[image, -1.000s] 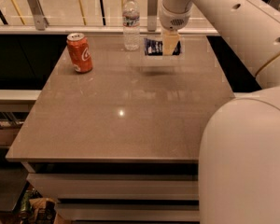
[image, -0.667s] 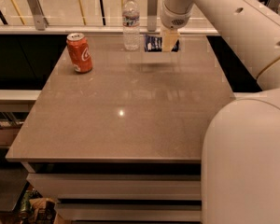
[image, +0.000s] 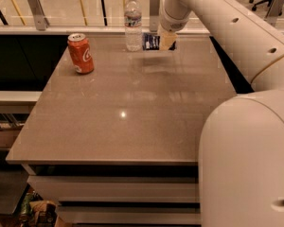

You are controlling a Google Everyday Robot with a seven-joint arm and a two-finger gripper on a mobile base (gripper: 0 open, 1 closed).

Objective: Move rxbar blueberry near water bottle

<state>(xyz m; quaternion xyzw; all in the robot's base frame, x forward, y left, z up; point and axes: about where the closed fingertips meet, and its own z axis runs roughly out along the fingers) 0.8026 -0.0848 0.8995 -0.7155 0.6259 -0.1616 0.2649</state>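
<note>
The rxbar blueberry (image: 151,42), a dark blue wrapper with white lettering, is at the far edge of the table just right of the water bottle (image: 133,22), a clear bottle with a white cap. My gripper (image: 164,42) is at the bar's right end, reaching down from the white arm, and covers part of the bar. I cannot tell whether the bar rests on the table or hangs just above it.
An orange-red soda can (image: 81,54) stands at the far left of the grey table (image: 128,112). A railing with metal posts (image: 37,4) runs behind the table. My white arm and base (image: 246,141) fill the right side.
My gripper has carried the bar away from me and slightly left, lower toward the tabletop, ending close beside the water bottle.
</note>
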